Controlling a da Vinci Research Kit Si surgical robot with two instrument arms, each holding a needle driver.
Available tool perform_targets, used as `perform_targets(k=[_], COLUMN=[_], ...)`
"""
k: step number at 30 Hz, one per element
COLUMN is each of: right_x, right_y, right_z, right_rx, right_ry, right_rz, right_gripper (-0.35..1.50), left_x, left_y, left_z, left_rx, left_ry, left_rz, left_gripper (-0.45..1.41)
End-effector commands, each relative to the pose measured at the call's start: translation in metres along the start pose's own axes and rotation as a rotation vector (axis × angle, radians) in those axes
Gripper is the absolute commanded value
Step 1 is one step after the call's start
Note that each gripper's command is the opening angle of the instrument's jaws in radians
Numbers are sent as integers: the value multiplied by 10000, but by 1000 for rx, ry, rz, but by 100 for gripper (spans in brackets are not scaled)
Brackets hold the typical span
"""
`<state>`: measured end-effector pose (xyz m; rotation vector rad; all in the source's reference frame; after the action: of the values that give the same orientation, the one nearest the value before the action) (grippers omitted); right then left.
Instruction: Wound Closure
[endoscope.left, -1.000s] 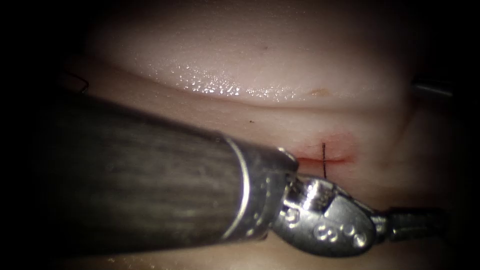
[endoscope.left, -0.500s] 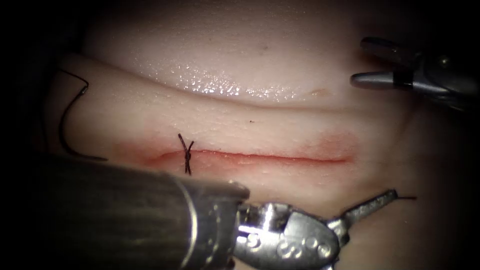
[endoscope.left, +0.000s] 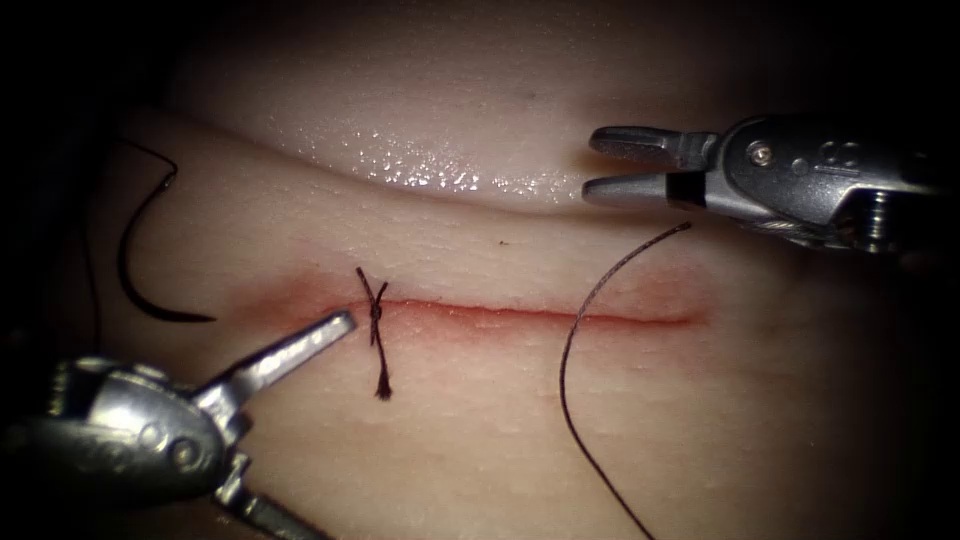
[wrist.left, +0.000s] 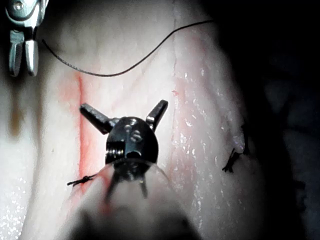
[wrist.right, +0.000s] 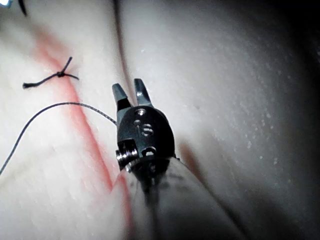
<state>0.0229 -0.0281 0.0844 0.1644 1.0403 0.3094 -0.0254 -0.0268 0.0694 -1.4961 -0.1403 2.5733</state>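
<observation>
The cut (endoscope.left: 540, 316) runs as a red line across the tissue (endoscope.left: 480, 440). A knotted stitch (endoscope.left: 375, 314) with a short cut tail crosses it near its left end. My left tool (endoscope.left: 315, 425) sits low at the left, jaws spread wide and empty, the upper jaw tip just left of the knot. My right tool (endoscope.left: 594, 162) hovers above the cut's right part, jaws slightly apart, holding nothing. The curved needle (endoscope.left: 128, 265) lies free on the tissue beyond the cut's left end. A loose thread (endoscope.left: 566, 350) arcs across the cut's right part. The left wrist view has the left tool (wrist.left: 124, 105) open; the right wrist view has the right tool (wrist.right: 128, 86).
Red fluid stains the tissue along the cut. A wet, shiny fold (endoscope.left: 430, 170) rises behind it. In the left wrist view the right tool (wrist.left: 22, 50) hangs over the thread (wrist.left: 125, 69), and the knot (wrist.left: 80, 180) sits by the shaft. The right wrist view has the knot (wrist.right: 60, 75) and thread (wrist.right: 55, 106).
My left tool has drawn back to the lower left, uncovering the cut and knot, with jaws now spread. My right tool has come in leftward and its jaws have narrowed. The thread lies loose.
</observation>
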Motion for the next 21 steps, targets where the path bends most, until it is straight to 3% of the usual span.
perform_targets(k=[1,4,6,7,10,13,15,17,19,21], right_x=[-1,6,11,20,38,65,67,72,70,66], right_y=[2,17,24,33,46,60,61,60,54,48], right_z=[6,-5,-9,-12,-12,7,11,28,39,47], right_rx=[-4,-36,-43,-39,-32,24,35,62,72,84], right_ry=[-5,8,15,18,17,8,2,-7,-5,-11], right_rz=[1,19,29,20,4,17,18,12,0,-3], right_gripper=[0,-10,-10,-10,-6,4,4,4,4,-8], left_x=[-7,-21,-27,-36,-52,-77,-80,-89,-93,-98], left_y=[4,3,3,2,-2,-15,-18,-25,-27,-27], left_z=[9,7,7,10,19,33,35,40,43,47], left_rx=[7,24,29,39,52,61,63,65,69,76], left_ry=[5,-16,-22,-31,-39,-40,-40,-39,-39,-38], left_rz=[-5,-3,-3,-6,-29,-69,-74,-82,-103,-123], left_gripper=[113,98,93,78,64,46,42,19,17,17])
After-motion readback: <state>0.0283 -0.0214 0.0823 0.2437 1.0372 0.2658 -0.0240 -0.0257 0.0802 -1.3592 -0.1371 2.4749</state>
